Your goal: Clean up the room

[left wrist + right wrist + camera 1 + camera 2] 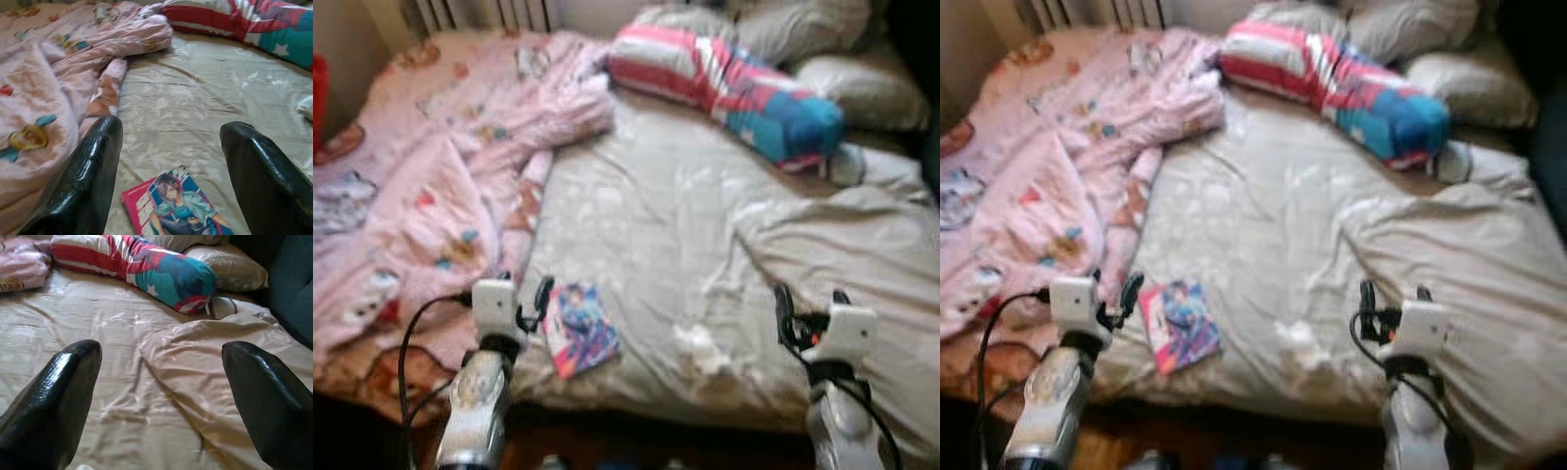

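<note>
Unmade bed (705, 225), pink blanket (431, 186) heaped left.
Left gripper (168, 161) and right gripper (159, 382) gaped wide, empty, book (579, 328) near left one.

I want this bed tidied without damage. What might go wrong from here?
1. The comic book lies flat on the sheet near the bed's front edge; the open left tool might push it off or crease its cover instead of lifting it.
2. The open right tool hovers over the rumpled beige duvet; its fingers could snag the fabric.
</note>
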Tool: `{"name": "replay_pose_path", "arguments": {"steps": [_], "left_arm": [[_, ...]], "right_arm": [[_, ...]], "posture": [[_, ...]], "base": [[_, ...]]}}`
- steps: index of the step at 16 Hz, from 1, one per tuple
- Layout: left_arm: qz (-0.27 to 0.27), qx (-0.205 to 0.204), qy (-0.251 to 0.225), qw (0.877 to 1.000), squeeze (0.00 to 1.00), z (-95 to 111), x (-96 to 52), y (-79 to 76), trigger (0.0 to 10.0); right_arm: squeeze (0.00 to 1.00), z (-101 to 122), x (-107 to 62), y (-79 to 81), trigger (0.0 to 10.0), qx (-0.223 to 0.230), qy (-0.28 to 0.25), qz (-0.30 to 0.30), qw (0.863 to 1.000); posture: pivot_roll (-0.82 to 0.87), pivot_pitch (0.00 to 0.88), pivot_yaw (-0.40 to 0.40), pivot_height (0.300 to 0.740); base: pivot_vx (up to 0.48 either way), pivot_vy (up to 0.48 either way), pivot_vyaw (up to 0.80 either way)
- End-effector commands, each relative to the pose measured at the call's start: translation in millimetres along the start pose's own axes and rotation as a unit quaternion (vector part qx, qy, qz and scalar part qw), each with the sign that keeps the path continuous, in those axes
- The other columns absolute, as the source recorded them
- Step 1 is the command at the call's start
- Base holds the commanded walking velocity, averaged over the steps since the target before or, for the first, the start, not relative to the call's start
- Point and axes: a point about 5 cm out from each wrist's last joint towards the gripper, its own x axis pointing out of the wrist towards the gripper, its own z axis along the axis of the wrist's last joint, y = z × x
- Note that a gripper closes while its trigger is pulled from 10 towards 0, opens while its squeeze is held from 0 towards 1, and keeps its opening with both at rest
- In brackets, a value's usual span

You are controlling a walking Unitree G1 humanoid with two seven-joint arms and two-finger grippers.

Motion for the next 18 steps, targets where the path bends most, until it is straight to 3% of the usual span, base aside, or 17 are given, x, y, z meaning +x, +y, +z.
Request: {"name": "replay_pose_path", "arguments": {"steps": [1, 4, 11, 18], "left_arm": [[0.026, 0.001, -0.002, 1.000, 0.00, 0, -1.3, 12.7, 10.0], [0.025, 0.003, -0.008, 1.000, 0.00, 4, 0.9, 13.2, 10.0], [0.016, 0.002, -0.002, 1.000, 0.00, 0, -4.9, 7.8, 10.0], [0.010, 0.000, 0.002, 1.000, 0.00, 0, -3.1, 5.0, 10.0]], "right_arm": [[0.00, 2, 3.3, -0.6, 10.0, 0.007, -0.006, 0.002, 1.000], [0.00, 9, 9.1, 1.2, 10.0, 0.003, -0.019, 0.010, 1.000], [0.00, 6, 2.7, 8.4, 10.0, -0.002, -0.020, 0.032, 0.999], [0.00, 0, 4.6, 11.7, 10.0, -0.011, 0.006, 0.033, 0.999]], "posture": [[0.02, 0.120, -0.049, 0.740], [0.02, 0.118, -0.047, 0.740], [0.02, 0.143, -0.046, 0.740], [0.02, 0.185, -0.034, 0.735]], "base": [[0.000, 0.000, 0.00], [0.000, 0.000, 0.00], [0.000, 0.000, 0.00], [0.000, 0.000, 0.00]]}}
